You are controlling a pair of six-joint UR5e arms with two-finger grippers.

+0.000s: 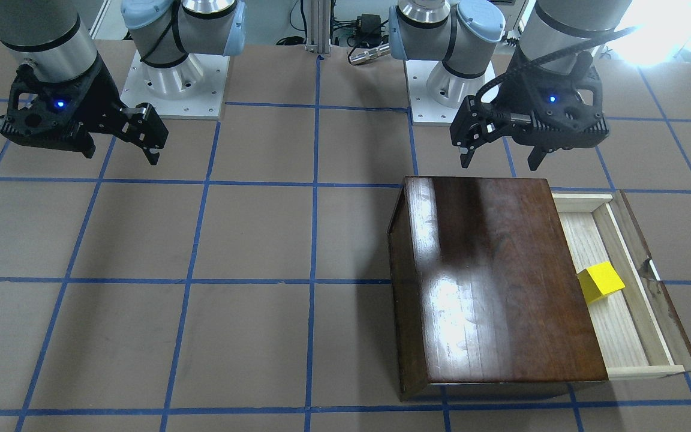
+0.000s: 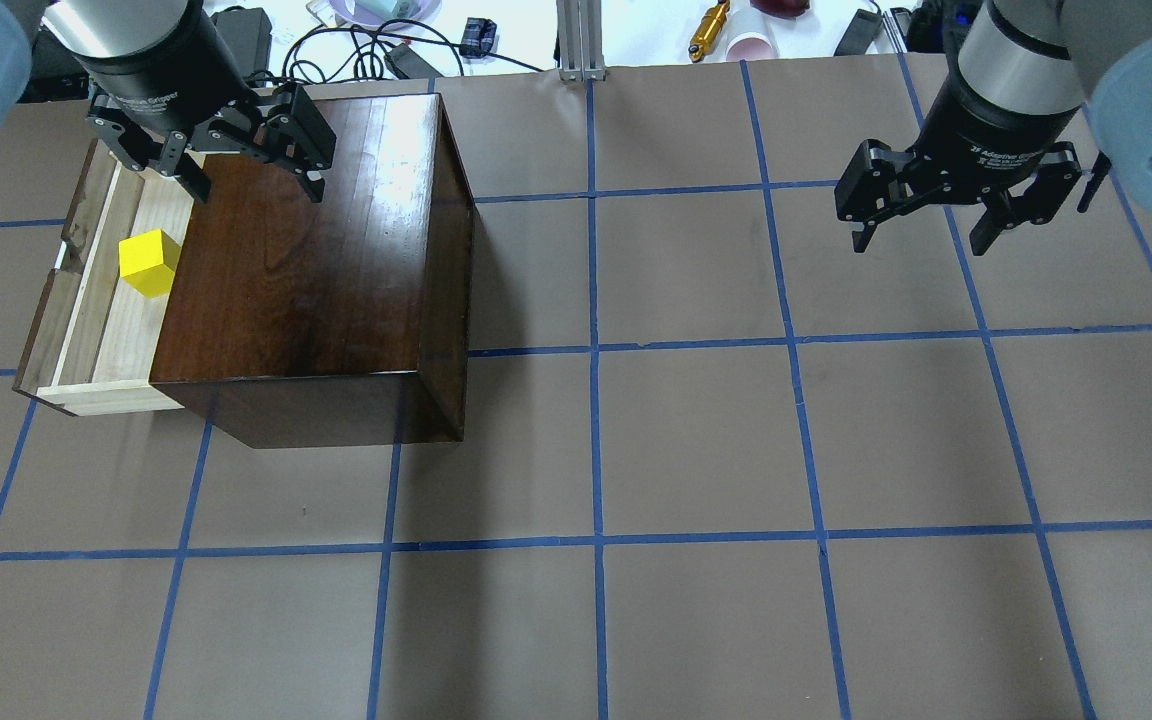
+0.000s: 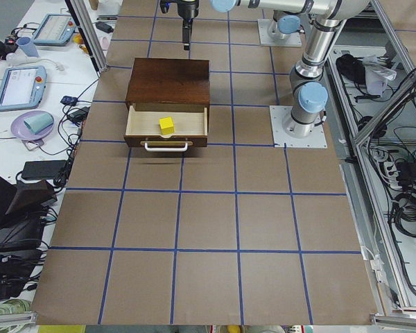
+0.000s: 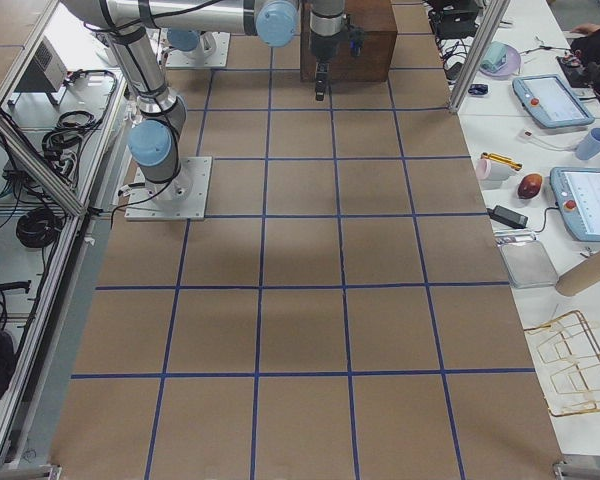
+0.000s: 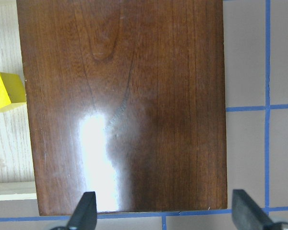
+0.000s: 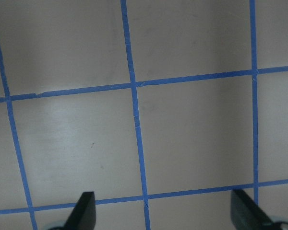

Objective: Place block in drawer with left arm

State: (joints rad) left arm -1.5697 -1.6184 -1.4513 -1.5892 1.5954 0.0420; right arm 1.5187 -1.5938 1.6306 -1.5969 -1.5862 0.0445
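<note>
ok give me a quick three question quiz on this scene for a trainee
1. True or false: the yellow block lies inside the pulled-out drawer.
2. Pick one. The left gripper is: A) shut on the block; B) open and empty above the wooden box; C) down inside the drawer.
3. Short answer: what is the right gripper holding?

Key
1. True.
2. B.
3. Nothing; it hangs open over the bare table.
</note>
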